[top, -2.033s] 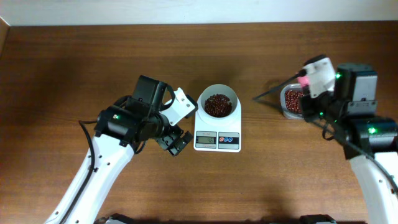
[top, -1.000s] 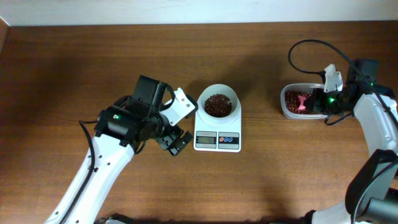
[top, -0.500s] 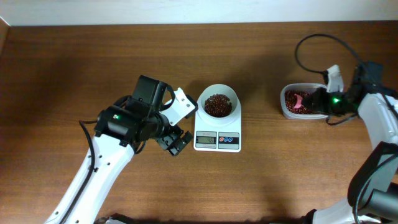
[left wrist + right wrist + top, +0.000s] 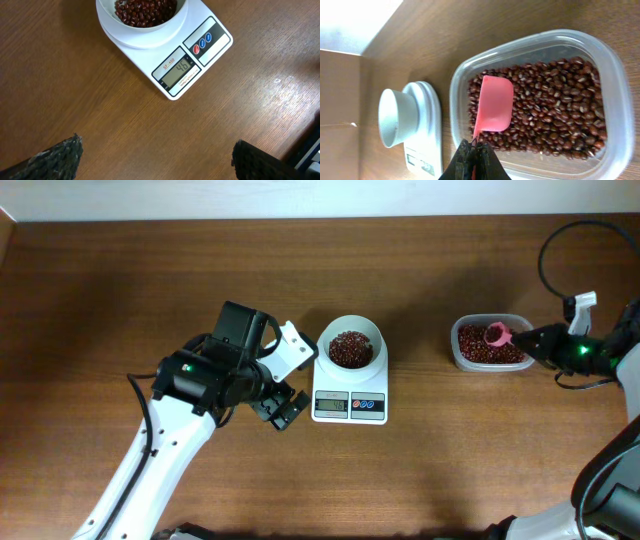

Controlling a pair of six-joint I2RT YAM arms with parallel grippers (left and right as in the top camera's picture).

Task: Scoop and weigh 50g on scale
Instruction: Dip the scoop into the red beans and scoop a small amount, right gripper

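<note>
The white scale [image 4: 350,406] stands mid-table, and its display [image 4: 178,71] reads 46. A white bowl [image 4: 351,347] on it holds dark red-brown beans [image 4: 145,9]. More beans [image 4: 555,110] fill a clear plastic tub [image 4: 490,362] to the right. My right gripper [image 4: 475,150] is shut on the thin handle of a pink scoop [image 4: 493,105], whose blade lies over the beans in the tub. My left gripper [image 4: 157,155] stands open over bare wood just left of the scale, with nothing between its fingers [image 4: 55,160].
The right arm [image 4: 600,355] reaches in from the right table edge, with a black cable looping above it. The left arm [image 4: 190,385] lies over the table's left half. A pale wall borders the far edge.
The right arm has drawn back to the right while the pink scoop stays over the tub, shifted down and slightly right. The left arm, scale and bowl have not moved.
</note>
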